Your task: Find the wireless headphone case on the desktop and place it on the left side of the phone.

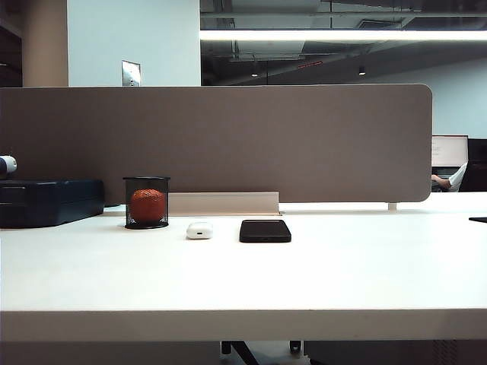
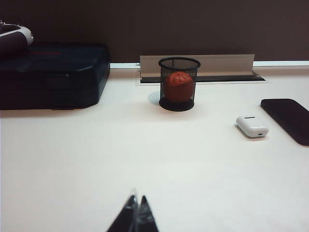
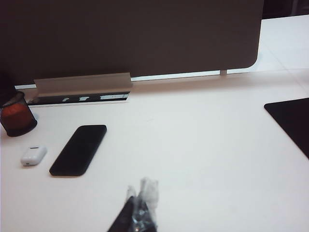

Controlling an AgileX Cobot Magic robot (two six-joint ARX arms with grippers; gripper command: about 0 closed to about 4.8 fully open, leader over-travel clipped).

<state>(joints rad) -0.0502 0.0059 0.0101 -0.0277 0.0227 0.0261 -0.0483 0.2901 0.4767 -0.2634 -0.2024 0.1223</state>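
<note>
The small white wireless headphone case (image 1: 199, 230) lies on the off-white desktop (image 1: 243, 281) just left of the black phone (image 1: 265, 230), with a narrow gap between them. From the left wrist the case (image 2: 252, 126) and the phone's edge (image 2: 289, 118) lie well beyond my left gripper (image 2: 137, 203), whose tips meet with nothing between them. The right wrist view has the case (image 3: 33, 155) beside the phone (image 3: 78, 149), far from my right gripper (image 3: 140, 193), which is shut and empty. Neither gripper appears in the exterior view.
A black mesh cup holding an orange ball (image 1: 147, 203) stands left of the case. A big dark blue box (image 1: 49, 201) sits at the far left. A grey divider panel (image 1: 228, 141) runs along the back. A black mat (image 3: 292, 121) lies at the right.
</note>
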